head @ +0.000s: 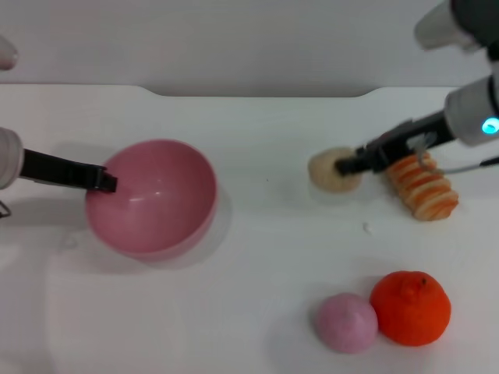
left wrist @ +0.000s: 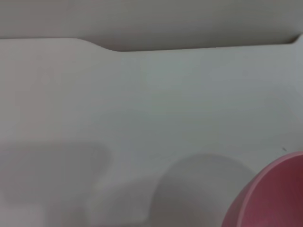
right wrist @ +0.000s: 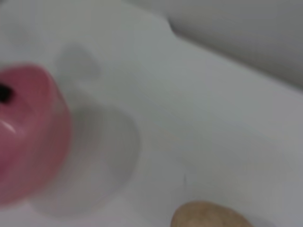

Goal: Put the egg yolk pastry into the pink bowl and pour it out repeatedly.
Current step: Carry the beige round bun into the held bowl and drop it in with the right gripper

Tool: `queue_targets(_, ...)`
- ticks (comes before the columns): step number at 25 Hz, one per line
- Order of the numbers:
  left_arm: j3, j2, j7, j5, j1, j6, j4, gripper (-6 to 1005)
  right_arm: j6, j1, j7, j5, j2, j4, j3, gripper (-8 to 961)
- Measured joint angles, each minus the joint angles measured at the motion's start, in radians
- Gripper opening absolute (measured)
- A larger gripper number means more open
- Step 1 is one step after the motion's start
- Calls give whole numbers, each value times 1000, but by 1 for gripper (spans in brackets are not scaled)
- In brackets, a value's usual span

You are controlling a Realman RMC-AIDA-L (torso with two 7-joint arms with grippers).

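The pink bowl [head: 156, 195] is held just above the white table at the left, its opening tipped a little toward me. My left gripper [head: 105, 181] is shut on the bowl's left rim. The bowl holds nothing. The egg yolk pastry [head: 323, 171], a pale beige bun, is held above the table right of centre. My right gripper [head: 348, 165] reaches in from the right and its black tips close on the pastry's right side. The right wrist view shows the pastry [right wrist: 208, 215] close by and the bowl [right wrist: 23, 132] farther off. In the left wrist view only the bowl's wall [left wrist: 274, 198] shows.
A ridged orange-striped bread roll [head: 425, 188] lies just behind my right gripper. An orange fruit [head: 411, 307] and a pink ball [head: 347, 322] sit side by side near the front right. The table's back edge [head: 257, 92] has a notch.
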Motion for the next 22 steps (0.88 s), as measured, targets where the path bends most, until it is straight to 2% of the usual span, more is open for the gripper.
queue_targets(5,97,-2,-28,-1,-41,-21,-21,15,-105,1,0,10,6,-215,24,331)
queue_targets(8,149,-5,-50,-1,-79,-36,-47,16,-140,31,2,32,9,-270,-5,306)
queue_targets(12,191,-11,-62,-14,-125,-50,-78,16,-157,85,2,87,11,-268,-90,273)
queue_targets(18,235,-12,-66,-78,-149,-73,-81,16,-153,164,15,98,21,-194,-256,218)
queue_targets(22,240,-12,-66,-89,-153,-78,-81,16,-148,208,53,97,22,-135,-344,247)
